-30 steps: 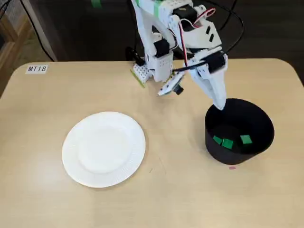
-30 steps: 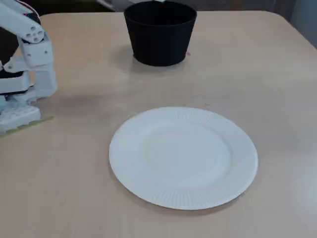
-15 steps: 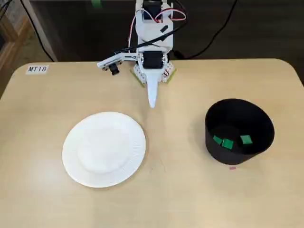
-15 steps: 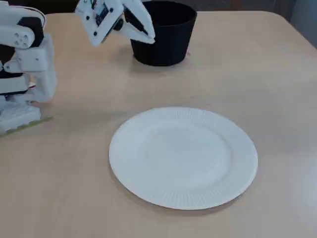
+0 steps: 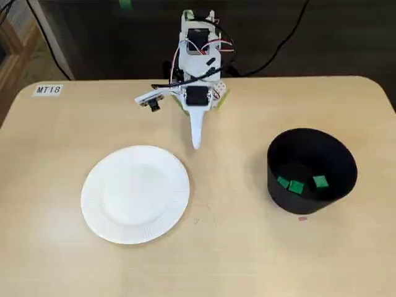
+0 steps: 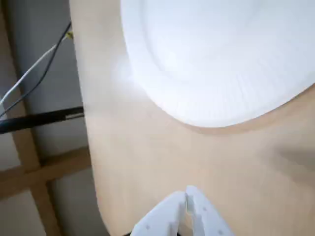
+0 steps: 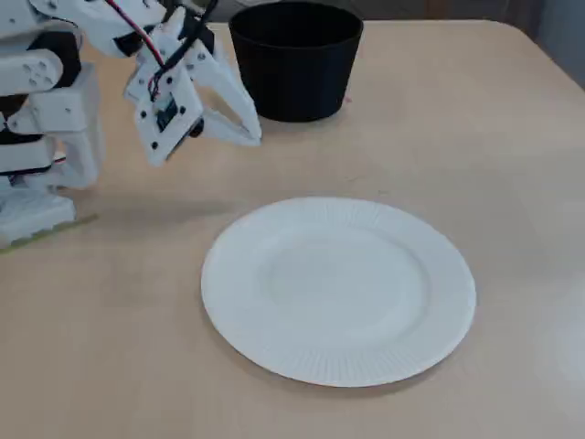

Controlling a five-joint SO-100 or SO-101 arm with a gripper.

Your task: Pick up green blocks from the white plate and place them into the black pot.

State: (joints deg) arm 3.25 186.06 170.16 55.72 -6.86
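The white plate (image 5: 135,193) lies bare on the table, with no blocks on it in any view (image 7: 338,288) (image 6: 216,54). The black pot (image 5: 311,170) stands to the right in a fixed view and holds three green blocks (image 5: 297,185); from the side view only the pot (image 7: 295,59) wall shows. My white gripper (image 5: 197,142) hangs shut and holding nothing above the table between the arm base and the plate. Its fingertips (image 7: 252,135) point toward the table's near edge, and in the wrist view the gripper (image 6: 187,192) is pressed together near the plate's rim.
The arm base (image 5: 198,93) stands at the table's far edge. A label reading MT18 (image 5: 48,90) is stuck at the far left corner. A small pink mark (image 5: 302,218) lies in front of the pot. Cables hang behind the table.
The arm swung from above the pot back to the table's middle, then reached slightly further out and lower. The gripper stays shut; the blocks in the pot have not moved.
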